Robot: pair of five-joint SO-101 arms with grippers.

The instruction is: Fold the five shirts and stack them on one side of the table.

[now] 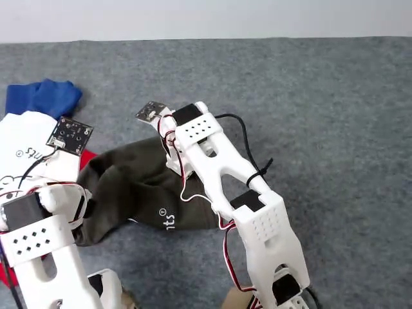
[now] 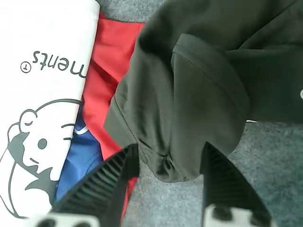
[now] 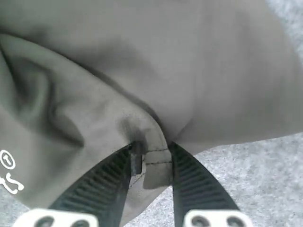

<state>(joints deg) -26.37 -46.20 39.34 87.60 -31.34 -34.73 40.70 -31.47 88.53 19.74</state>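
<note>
right tool [image 3: 151, 147]: we see it pinching the dark shirt [image 1: 138, 187] hem
left tool [image 2: 169, 147]: spread apart, straddling a dark shirt fold
white shirt [image 1: 26, 138]: beside it on desk [image 1: 322, 96]

A dark shirt [image 1: 132, 183] lies crumpled on the grey table [image 1: 322, 96].

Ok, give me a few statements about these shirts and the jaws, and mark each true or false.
1. The right jaws pinch a hem of the dark shirt. True.
2. The white shirt lies on top of the dark shirt. False: it lies beside it, over a red shirt.
3. The left jaws stand apart, a dark fold between them. True.
4. The blue shirt is spread across the middle of the table. False: it is bunched at the high view's left edge, beyond the white shirt.
</note>
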